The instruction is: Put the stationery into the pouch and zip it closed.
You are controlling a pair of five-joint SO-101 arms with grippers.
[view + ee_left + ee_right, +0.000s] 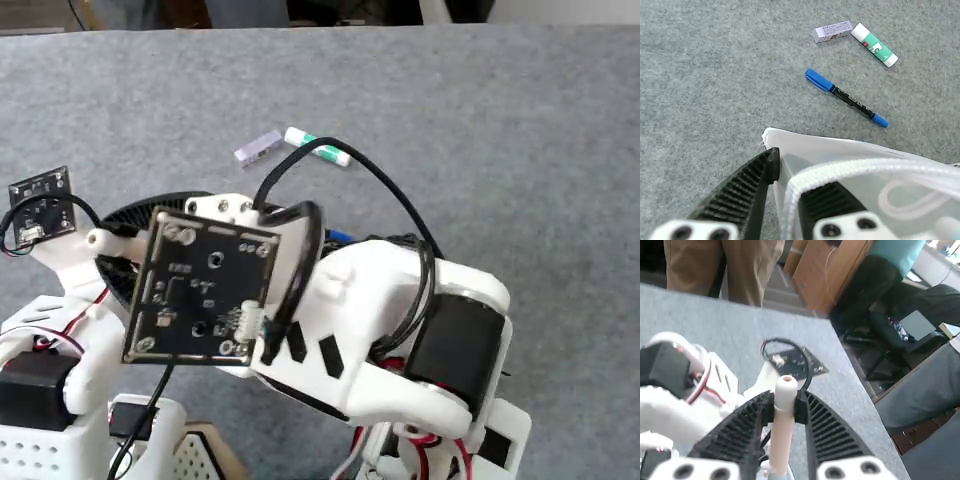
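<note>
White robot arm (400, 330) close under the high camera, carrying a square black circuit board (205, 290) and a looping black cable. Beneath it spreads a table (700, 75) covered in grey felt-like fabric.

From the left wrist, the left gripper (790, 172) is pinching the corner edge of a pale, partly see-through pouch (840, 147), one black ribbed finger on each side. The pouch has a white edging and is held just above the table.

From the right wrist, the right gripper (785, 400) is clamped on a pale stick (786, 385). The stick stands upright between the black fingers, its rounded tip poking above them.

On the table, just beyond the pouch, lies a blue pen (846, 98) with its cap on. Beyond it are a glue stick (874, 44) with a green label and a small lavender box (832, 31), almost touching end to end. From the high view they sit toward the far middle of the table, box on the left.
</note>
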